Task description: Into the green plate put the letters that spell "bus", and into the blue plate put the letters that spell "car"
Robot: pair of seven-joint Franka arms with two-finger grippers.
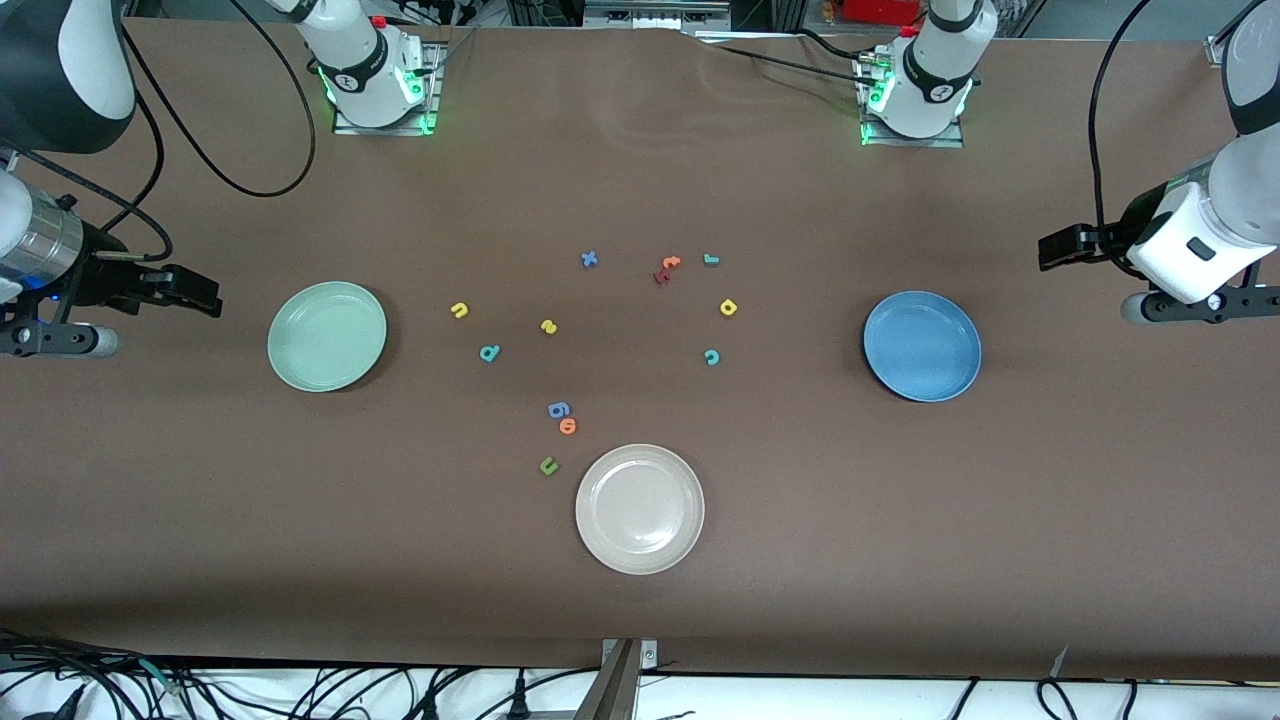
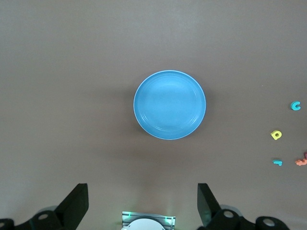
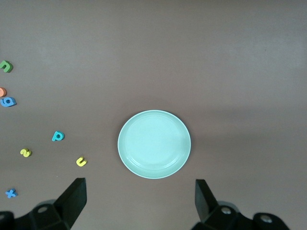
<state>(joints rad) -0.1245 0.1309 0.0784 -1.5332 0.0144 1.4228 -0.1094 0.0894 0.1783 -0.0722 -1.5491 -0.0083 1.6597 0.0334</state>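
The green plate (image 1: pixel 327 336) lies toward the right arm's end of the table, and the blue plate (image 1: pixel 922 346) toward the left arm's end. Between them lie the yellow u (image 1: pixel 459 310), teal b (image 1: pixel 489 352), yellow s (image 1: pixel 548 326), teal c (image 1: pixel 712 357), yellow a (image 1: pixel 728 307) and teal r (image 1: pixel 711 259). My right gripper (image 1: pixel 200 293) hangs open and empty over the table's end beside the green plate (image 3: pixel 154 143). My left gripper (image 1: pixel 1052 250) hangs open and empty over the table's end beside the blue plate (image 2: pixel 170 105).
An off-white plate (image 1: pixel 640 508) sits nearer the front camera, midway along the table. Beside it lie a dark green u (image 1: pixel 548 465), an orange o (image 1: pixel 568 426) and a blue letter (image 1: pixel 558 409). A blue x (image 1: pixel 589 259) and orange-red letters (image 1: pixel 667 268) lie by the teal r.
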